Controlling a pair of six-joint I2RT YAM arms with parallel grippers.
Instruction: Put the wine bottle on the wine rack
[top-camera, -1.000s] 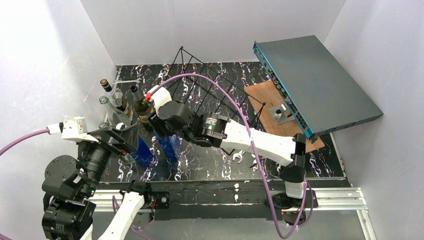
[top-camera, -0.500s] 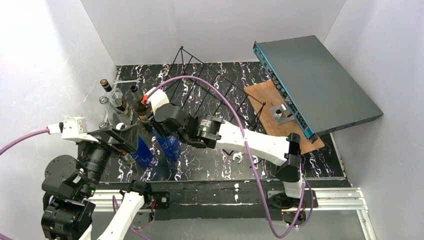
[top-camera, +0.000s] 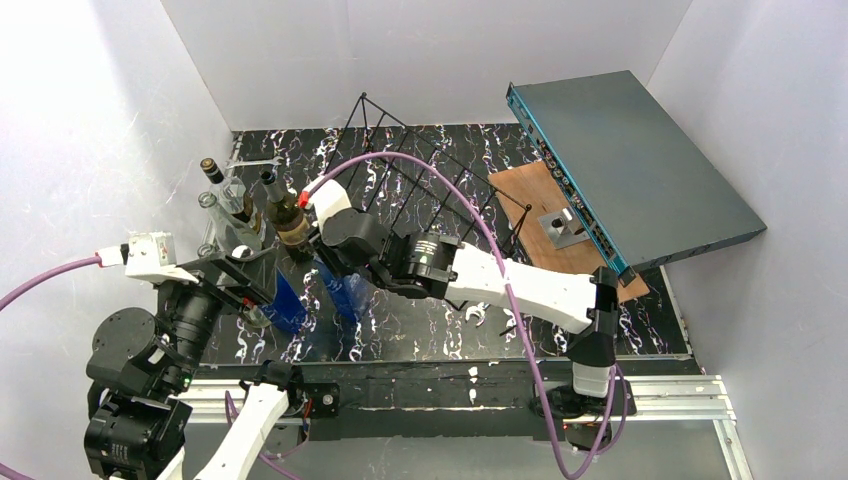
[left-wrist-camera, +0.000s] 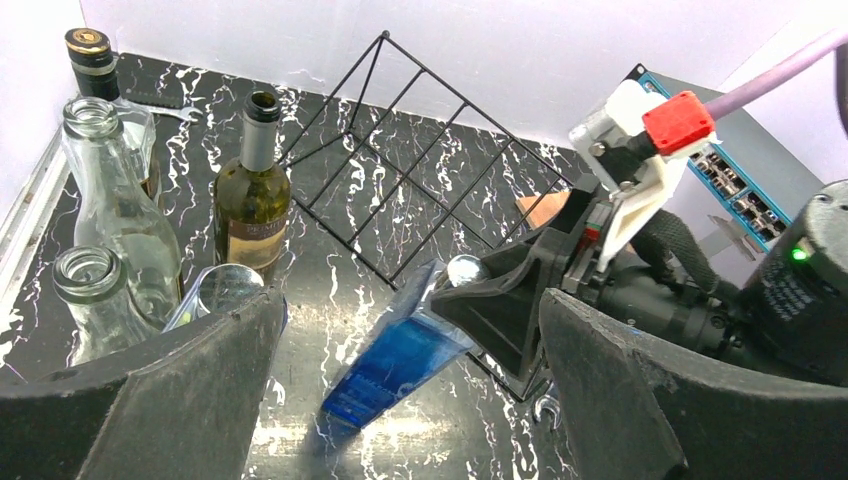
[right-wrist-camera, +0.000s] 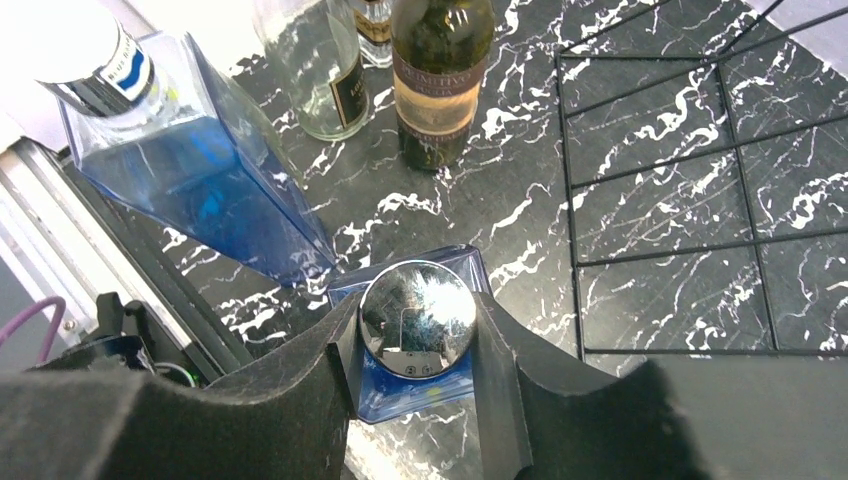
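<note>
Right hand (right-wrist-camera: 417, 335): clamped tight on the silver cap (right-wrist-camera: 417, 308) of a blue bottle (left-wrist-camera: 395, 360). It grips up high, I think so it can lift the bottle.
Blue bottle: in the hand and leaning. I cannot tell if its bottom touches the counter (left-wrist-camera: 300, 290).
Wine rack (top-camera: 430, 185): just past this hand, with no bottle on it yet.
Left hand (left-wrist-camera: 410, 320): fingers wide apart, holding nothing.
Bottles: six. Two are blue (the other blue bottle (right-wrist-camera: 190, 170) is beside the hand). Two are clear (left-wrist-camera: 105, 200) (left-wrist-camera: 85, 290), one is green (right-wrist-camera: 440, 80), and one is dark with a gold cap (left-wrist-camera: 90, 50).
Racks: one.
</note>
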